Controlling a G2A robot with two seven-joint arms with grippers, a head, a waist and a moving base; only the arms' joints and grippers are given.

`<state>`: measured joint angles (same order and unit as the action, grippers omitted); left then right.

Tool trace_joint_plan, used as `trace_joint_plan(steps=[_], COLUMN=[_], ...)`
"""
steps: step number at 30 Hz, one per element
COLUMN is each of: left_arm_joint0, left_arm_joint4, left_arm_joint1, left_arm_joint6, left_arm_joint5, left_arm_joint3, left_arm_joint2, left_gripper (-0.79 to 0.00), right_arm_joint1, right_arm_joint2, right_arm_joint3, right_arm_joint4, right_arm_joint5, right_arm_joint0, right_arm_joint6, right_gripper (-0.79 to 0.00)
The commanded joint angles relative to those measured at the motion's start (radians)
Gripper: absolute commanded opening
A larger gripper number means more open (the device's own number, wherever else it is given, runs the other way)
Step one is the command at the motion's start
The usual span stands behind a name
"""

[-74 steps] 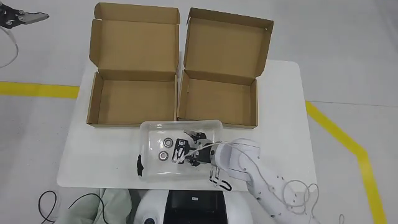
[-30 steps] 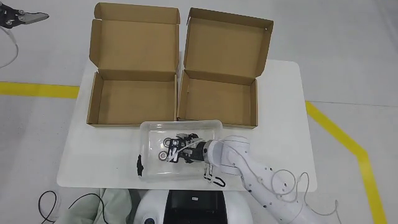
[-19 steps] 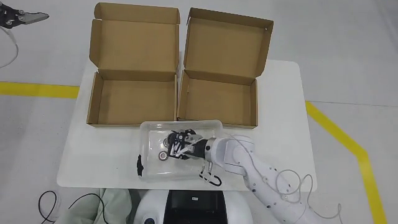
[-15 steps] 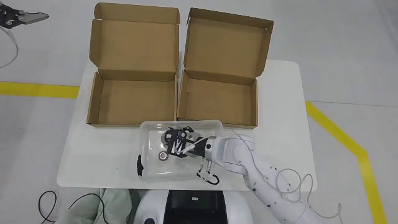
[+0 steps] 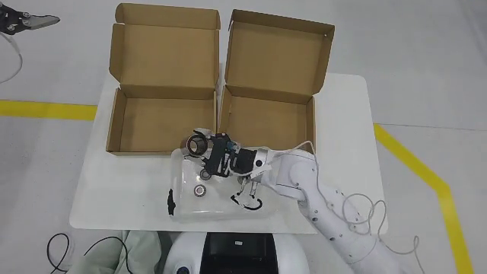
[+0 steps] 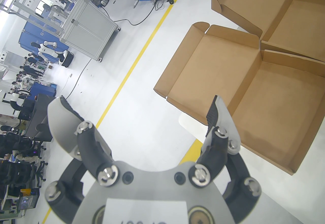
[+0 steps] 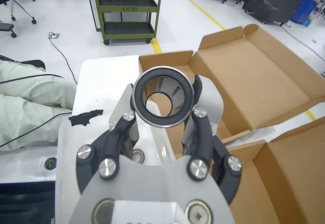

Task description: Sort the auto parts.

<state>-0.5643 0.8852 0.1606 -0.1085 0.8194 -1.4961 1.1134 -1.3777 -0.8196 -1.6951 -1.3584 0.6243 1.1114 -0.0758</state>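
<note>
While the worktop (image 5: 342,122) carries two open cardboard boxes (image 5: 161,124) beyond the right fingers (image 7: 196,86) and a clear bin (image 5: 183,202) beneath them, I see those fingers clamped on a hollow metal cylinder between them; the left fingers (image 6: 218,118) stand wide apart, empty.

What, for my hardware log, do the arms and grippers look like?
The right arm is glossy white in rounded segments, with a thin white cable looping along it. The left gripper and right gripper each have a grey metal plate, silver screws, black links and white fingers with black ridged pads.
</note>
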Motion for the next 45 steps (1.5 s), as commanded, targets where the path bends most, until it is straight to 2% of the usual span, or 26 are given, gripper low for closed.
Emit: trace_joint_plan(steps=[1,17,27,38,45], left_arm_joint0=[0.000,0.000,0.000,0.000,0.000], left_arm_joint4=[0.000,0.000,0.000,0.000,0.000], left_arm_joint1=[0.000,0.000,0.000,0.000,0.000], left_arm_joint6=[0.000,0.000,0.000,0.000,0.000], left_arm_joint5=[0.000,0.000,0.000,0.000,0.000], left_arm_joint3=[0.000,0.000,0.000,0.000,0.000], left_arm_joint2=[0.000,0.000,0.000,0.000,0.000], left_gripper=[0.000,0.000,0.000,0.000,0.000], right_arm_joint1=[-0.002,-0.011,-0.004,0.008,0.018], right_arm_joint2=[-0.001,-0.068,-0.118,-0.172,-0.226], right_arm_joint3=[-0.012,-0.037,-0.095,-0.147,-0.181], right_arm_joint4=[0.007,0.113,0.099,0.094,0.107], right_arm_joint5=[0.001,0.027,0.030,0.020,-0.006], right_arm_joint0=[-0.018,-0.096,-0.077,-0.038,-0.011], right_arm_joint6=[0.007,0.223,0.310,0.299,0.222], right_gripper=[-0.785,-0.785,-0.785,-0.785,-0.785])
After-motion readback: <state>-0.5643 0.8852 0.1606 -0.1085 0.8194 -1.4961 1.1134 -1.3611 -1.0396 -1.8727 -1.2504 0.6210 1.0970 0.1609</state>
